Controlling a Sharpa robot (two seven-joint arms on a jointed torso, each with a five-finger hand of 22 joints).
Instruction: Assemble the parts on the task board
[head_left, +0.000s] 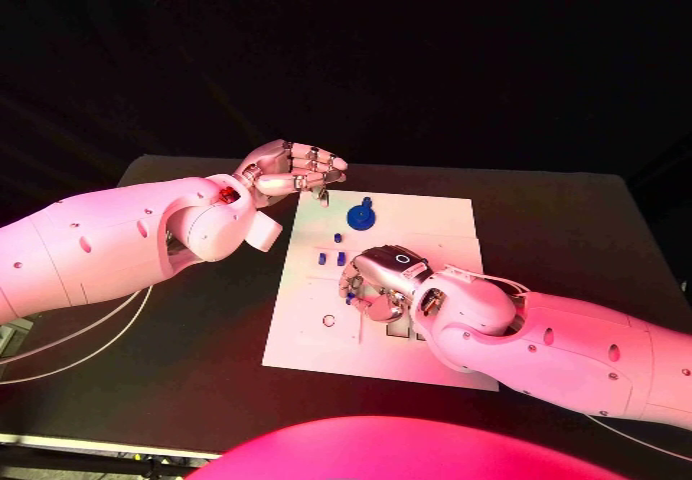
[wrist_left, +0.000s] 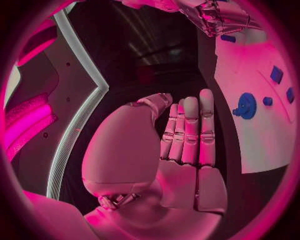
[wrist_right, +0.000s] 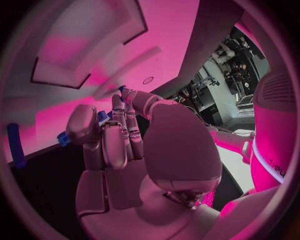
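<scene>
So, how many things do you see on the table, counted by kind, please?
Round blue part: 1
Small blue parts: 4
White task board: 1
Total: 6

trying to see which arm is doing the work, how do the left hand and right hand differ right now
The left hand hangs at the task board's far left corner, off the white plate; the right hand sits over the board's middle. The left hand holds nothing, fingers straight and side by side in its wrist view; the right hand's fingers curl down around a small blue part. Both are silver hands on white arms.
</scene>
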